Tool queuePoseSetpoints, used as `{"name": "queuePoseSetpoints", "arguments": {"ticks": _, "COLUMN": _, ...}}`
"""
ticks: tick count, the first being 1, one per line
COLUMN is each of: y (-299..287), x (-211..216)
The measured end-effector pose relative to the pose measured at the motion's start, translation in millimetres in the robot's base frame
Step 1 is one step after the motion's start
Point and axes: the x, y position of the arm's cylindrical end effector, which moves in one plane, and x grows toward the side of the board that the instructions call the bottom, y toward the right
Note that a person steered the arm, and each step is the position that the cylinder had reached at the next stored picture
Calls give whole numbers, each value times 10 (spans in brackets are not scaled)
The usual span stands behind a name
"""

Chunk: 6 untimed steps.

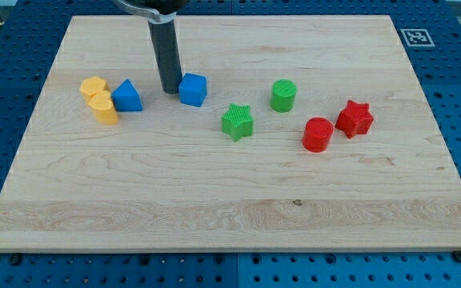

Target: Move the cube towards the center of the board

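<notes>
The blue cube (193, 89) sits on the wooden board (230, 200), left of the middle and toward the view's top. My tip (170, 90) rests on the board just left of the cube, touching or nearly touching its left face. The dark rod rises from there out of the view's top. A blue triangular block (126, 97) lies to the left of my tip.
Two yellow blocks (98, 98) sit at the left beside the blue triangular block. A green star (237, 122) and a green cylinder (283, 95) lie right of the cube. A red cylinder (318, 134) and a red star (354, 118) lie further right.
</notes>
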Motion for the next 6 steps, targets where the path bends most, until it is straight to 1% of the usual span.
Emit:
{"name": "queuePoseSetpoints", "arguments": {"ticks": 3, "y": 0, "x": 134}}
{"name": "queuePoseSetpoints", "arguments": {"ticks": 6, "y": 120, "x": 137}}
